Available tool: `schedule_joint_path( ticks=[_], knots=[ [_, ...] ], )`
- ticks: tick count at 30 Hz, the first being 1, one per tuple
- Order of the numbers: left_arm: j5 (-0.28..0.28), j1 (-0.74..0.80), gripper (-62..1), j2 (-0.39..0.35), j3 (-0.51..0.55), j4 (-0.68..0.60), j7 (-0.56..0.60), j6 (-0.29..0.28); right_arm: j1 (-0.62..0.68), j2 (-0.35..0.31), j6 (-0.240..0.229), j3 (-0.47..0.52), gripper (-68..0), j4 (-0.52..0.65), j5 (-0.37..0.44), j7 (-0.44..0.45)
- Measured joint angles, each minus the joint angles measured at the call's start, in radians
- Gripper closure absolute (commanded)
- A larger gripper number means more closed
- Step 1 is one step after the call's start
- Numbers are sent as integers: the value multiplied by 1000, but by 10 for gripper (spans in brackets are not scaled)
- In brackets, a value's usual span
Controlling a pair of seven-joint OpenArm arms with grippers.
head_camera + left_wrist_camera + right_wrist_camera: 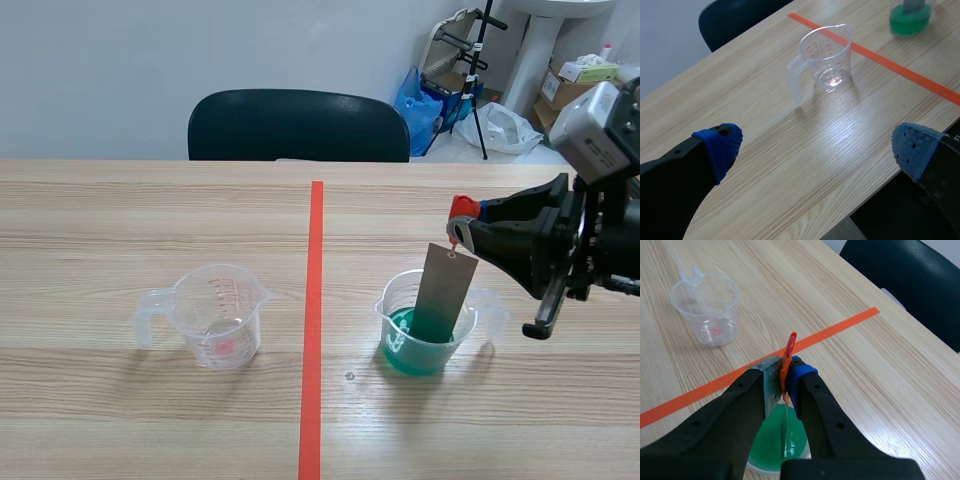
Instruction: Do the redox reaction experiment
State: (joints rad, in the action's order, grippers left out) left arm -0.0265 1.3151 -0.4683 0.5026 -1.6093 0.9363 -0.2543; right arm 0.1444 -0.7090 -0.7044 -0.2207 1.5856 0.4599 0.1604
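Two measuring cups are standing on the bench (150,420). The left end effector (815,145) is gaping wide, the clear left cup (218,315) ahead of it. The right end effector (462,225) is pinching a red tab (789,347), dangling a metal strip (445,290) into the right cup (428,335)'s green liquid (415,352).

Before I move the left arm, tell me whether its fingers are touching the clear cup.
Apart. Left wrist view shows table between the open fingers and the clear cup ahead.

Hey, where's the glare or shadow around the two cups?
Left wrist view: bright glare on the table beside the empty cup, a glint in its base. Scene view: soft shadows under the empty cup and the green-liquid cup. Right wrist view: pale sheen on the table beside the right gripper.
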Motion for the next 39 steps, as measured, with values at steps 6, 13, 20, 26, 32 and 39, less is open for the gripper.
schedule_joint_path(
  ticks=[6, 13, 20, 26, 32, 39],
  knots=[
    [0, 0, -623, 0, 0, 0, 0, 0, 0, 0, -3, -4, -6, 0, -4, 0],
    [0, 0, -623, 0, 0, 0, 0, 0, 0, 11, -3, -4, -6, -31, -45, 42],
    [0, 0, -623, 0, 0, 0, 0, 0, 0, 39, -3, -4, -6, -45, -68, 71],
    [0, 0, -623, 0, 0, 0, 0, 0, 0, 39, -3, -4, -6, -45, -68, 71],
    [0, 0, -623, 0, 0, 0, 0, 0, 0, 39, -3, -4, -6, -45, -68, 71],
    [0, 0, -623, 0, 0, 0, 0, 0, 0, 39, -3, -4, -6, -45, -68, 71]
  ],
)
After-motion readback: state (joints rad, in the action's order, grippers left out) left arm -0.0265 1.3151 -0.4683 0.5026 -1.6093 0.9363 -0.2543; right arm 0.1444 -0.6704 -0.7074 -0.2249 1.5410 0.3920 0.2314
